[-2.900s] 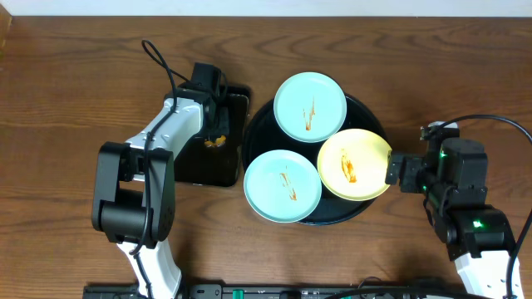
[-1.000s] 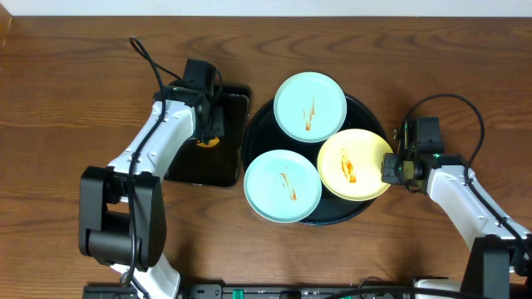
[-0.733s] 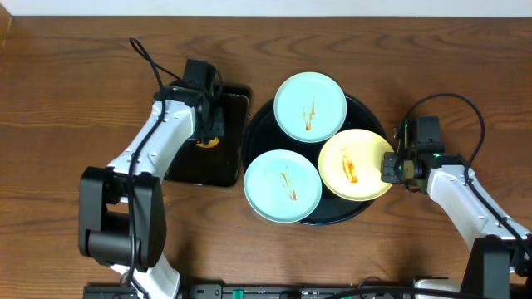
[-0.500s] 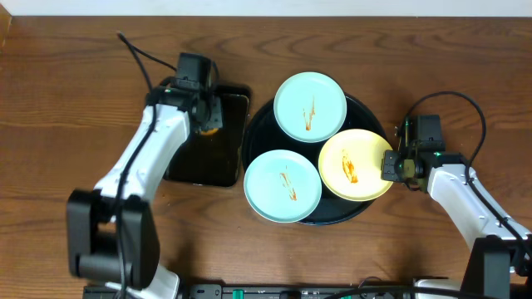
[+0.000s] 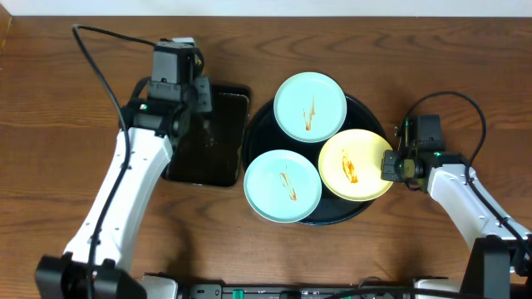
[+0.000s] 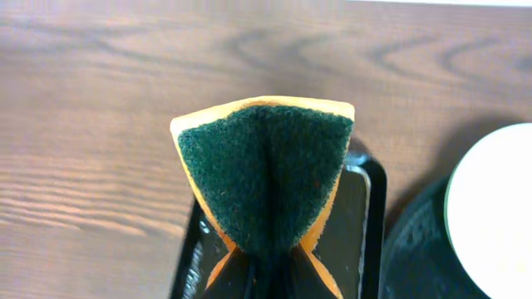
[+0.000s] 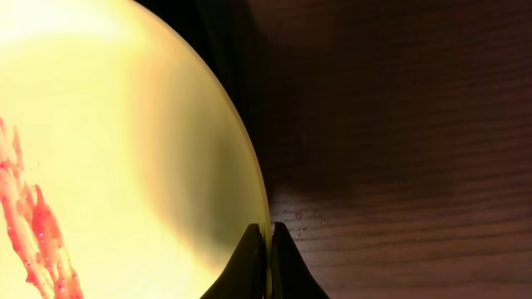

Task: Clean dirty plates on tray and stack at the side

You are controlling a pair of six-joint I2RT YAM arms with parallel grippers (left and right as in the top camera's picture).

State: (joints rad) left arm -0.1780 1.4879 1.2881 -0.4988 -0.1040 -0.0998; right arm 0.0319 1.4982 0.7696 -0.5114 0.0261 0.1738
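Three smeared plates lie on the round black tray (image 5: 258, 137): a mint one (image 5: 310, 106) at the back, a second mint one (image 5: 283, 184) at the front, and a yellow one (image 5: 355, 164) on the right. My right gripper (image 5: 389, 169) is shut on the yellow plate's right rim; the right wrist view shows its jaws (image 7: 268, 237) pinching the edge of the yellow plate (image 7: 125, 124). My left gripper (image 5: 202, 93) is shut on an orange sponge with a green pad (image 6: 266, 174), held folded above the rectangular tray (image 5: 208, 149).
The rectangular black tray (image 6: 362, 216) sits just left of the round tray (image 6: 416, 249), with a mint plate's edge (image 6: 495, 208) beyond it. Bare wood table lies to the far left and to the right of the yellow plate (image 7: 399, 124).
The left arm has lifted the sponge off the rectangular tray and swung back and left. The right gripper has closed on the yellow plate's rim. The plates have not moved.
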